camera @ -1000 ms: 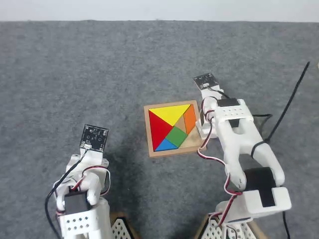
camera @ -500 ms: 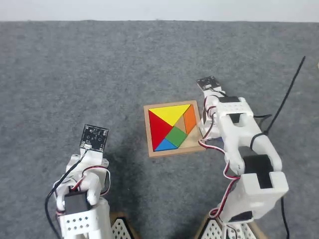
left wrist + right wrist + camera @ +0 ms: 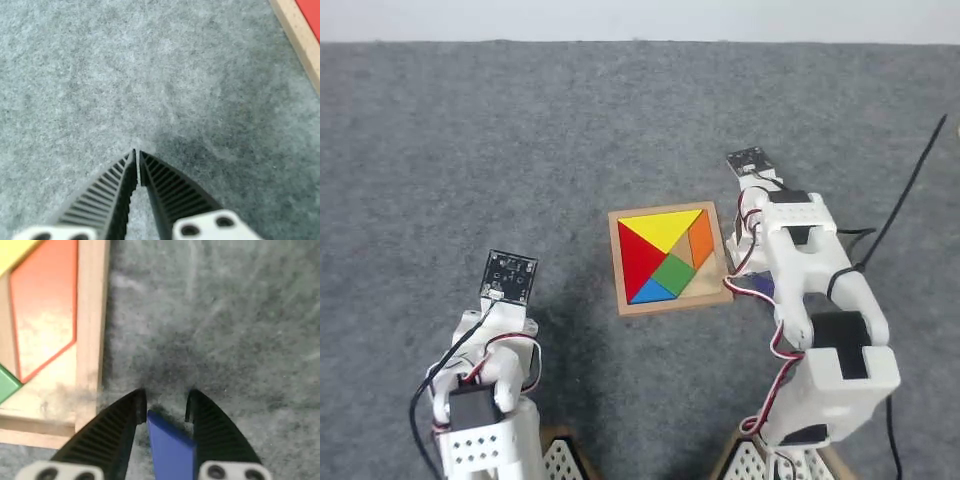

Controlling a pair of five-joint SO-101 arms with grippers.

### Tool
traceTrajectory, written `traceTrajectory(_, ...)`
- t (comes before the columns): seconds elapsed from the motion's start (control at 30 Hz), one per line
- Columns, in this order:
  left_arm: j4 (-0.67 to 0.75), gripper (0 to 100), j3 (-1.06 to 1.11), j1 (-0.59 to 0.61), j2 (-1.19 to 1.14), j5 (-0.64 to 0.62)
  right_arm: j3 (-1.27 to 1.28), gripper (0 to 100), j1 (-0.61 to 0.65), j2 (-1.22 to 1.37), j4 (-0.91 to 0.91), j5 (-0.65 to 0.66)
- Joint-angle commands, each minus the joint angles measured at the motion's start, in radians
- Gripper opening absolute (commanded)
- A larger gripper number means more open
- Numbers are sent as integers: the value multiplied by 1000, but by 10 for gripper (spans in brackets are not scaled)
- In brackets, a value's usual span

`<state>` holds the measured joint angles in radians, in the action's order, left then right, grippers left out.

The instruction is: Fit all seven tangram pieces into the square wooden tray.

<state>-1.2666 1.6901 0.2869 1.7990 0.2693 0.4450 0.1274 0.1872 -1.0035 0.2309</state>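
The right gripper (image 3: 165, 399) is open over a dark blue piece (image 3: 171, 446), which sits on the table (image 3: 470, 120) just outside the tray's (image 3: 92, 315) near right corner. Inside that rim, beside the orange piece (image 3: 45, 305) and the green piece (image 3: 7, 385), a bare wooden corner (image 3: 50, 385) looks like the slot left for it.

From where I stand, the step in hand is getting the fingers around this last piece to grasp it. To seat it well after that, the gripper should lift enough to clear the rim and turn the piece so its long edge runs along the orange and green edges. It should then lower it flat and release only once it lies level. A tilted drop could catch on the rim or ride up on a neighbour.

The left gripper (image 3: 136, 152) is closed on nothing, well away from the tray's left side.
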Motion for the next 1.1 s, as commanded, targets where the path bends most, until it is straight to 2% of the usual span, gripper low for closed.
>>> traceTrajectory(0.0,-5,12,-7,8,20,14,-20,109,-5,-47,-16,-2)
traceTrajectory(0.13,-5,12,-7,8,20,14,-15,112,-7,-137,-74,12)
traceTrajectory(0.2,-5,12,-7,8,20,14,-14,121,-7,-179,-165,120)
traceTrajectory(0.3,-5,12,-7,8,20,14,-11,201,-5,-219,-291,327)
traceTrajectory(0.43,-5,12,-7,8,20,14,-12,281,-7,-222,-361,537)
traceTrajectory(0.63,-5,12,-7,8,20,14,49,284,-4,-151,-254,612)
traceTrajectory(0.7,-5,12,-7,8,20,14,61,283,-16,-107,-226,680)
traceTrajectory(1.07,-5,12,-7,8,20,14,57,281,-156,-18,-148,827)
